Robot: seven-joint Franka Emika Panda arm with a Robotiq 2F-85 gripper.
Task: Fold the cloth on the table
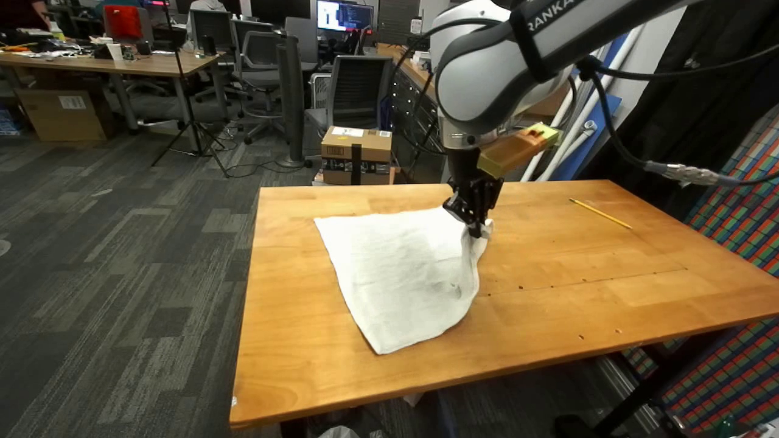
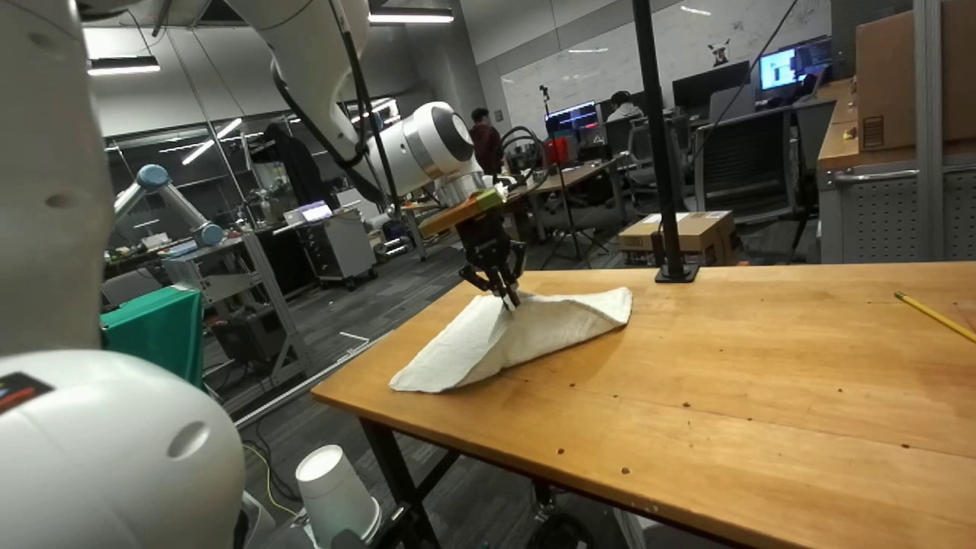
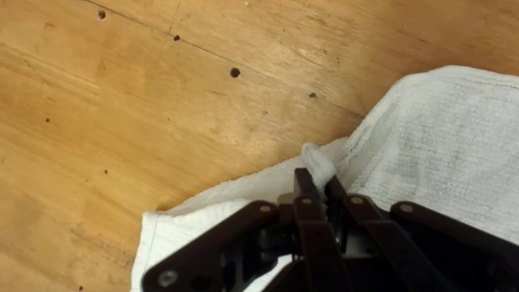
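Partly raised, the white cloth [image 1: 401, 280] lies on the desk [image 1: 286, 347] beneath the pincer [image 3: 318, 180]
The pincer pinches a gathered bit of the cloth between its fingertips [image 3: 304, 184], the rest spreading out from it across the desk; just above the pincer sits an orange block [image 1: 514, 152], a yellow pencil [image 1: 600, 213] lies on the desk well apart from it, and in an exterior view a black post [image 2: 660, 137] stands at the desk's edge, apart from the pincer
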